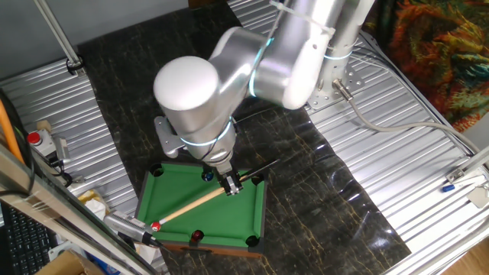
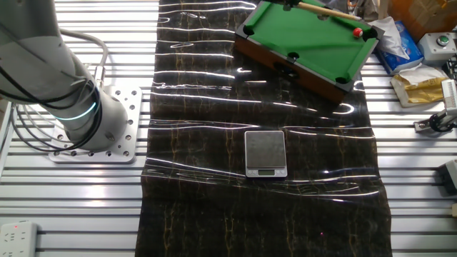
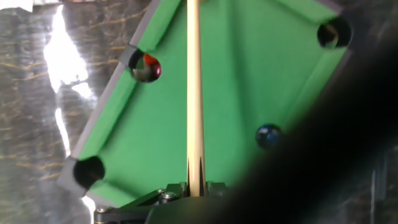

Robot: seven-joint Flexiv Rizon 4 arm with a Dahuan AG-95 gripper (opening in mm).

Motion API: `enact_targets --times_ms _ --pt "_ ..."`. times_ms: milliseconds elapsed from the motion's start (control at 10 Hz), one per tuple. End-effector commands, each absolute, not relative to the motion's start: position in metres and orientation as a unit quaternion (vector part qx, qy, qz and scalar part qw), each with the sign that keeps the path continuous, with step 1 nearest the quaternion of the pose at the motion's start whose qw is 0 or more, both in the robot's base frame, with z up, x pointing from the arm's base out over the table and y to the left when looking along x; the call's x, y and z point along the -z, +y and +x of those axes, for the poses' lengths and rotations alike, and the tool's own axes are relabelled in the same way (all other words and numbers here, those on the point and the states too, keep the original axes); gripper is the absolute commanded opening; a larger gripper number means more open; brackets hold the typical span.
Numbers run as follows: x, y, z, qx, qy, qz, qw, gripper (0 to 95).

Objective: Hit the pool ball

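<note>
The tiny bright red pool ball (image 1: 156, 227) lies at the front-left corner of the green toy pool table (image 1: 179, 195); it also shows in the other fixed view (image 2: 357, 32). My gripper (image 1: 231, 186) is shut on a wooden cue stick (image 1: 191, 206), which slants across the felt. The cue's tip is right at the red ball; I cannot tell whether they touch. In the hand view the cue (image 3: 194, 87) runs straight up from my gripper (image 3: 194, 186), and the red ball is out of view beyond the top edge.
A blue ball (image 3: 268, 135) lies in a side pocket right of the cue. A darker maroon ball (image 3: 148, 67) sits in a side pocket (image 1: 196, 236). A small scale (image 2: 265, 153) lies on the black mat. Clutter and packets (image 2: 418, 75) stand beside the toy table.
</note>
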State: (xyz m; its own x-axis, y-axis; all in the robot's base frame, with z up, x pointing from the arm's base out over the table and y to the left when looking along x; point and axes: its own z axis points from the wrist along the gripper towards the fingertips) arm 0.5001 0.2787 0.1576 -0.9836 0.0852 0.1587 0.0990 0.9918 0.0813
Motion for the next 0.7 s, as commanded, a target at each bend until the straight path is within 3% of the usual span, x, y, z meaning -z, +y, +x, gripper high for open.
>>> enact_targets --times_ms 100,700 --pt "-0.159 0.2825 0.4929 0.056 -0.992 -0.066 0.09 0.0" --pt "-0.1561 0.2745 0.484 0.082 -0.989 -0.079 0.096 0.0"
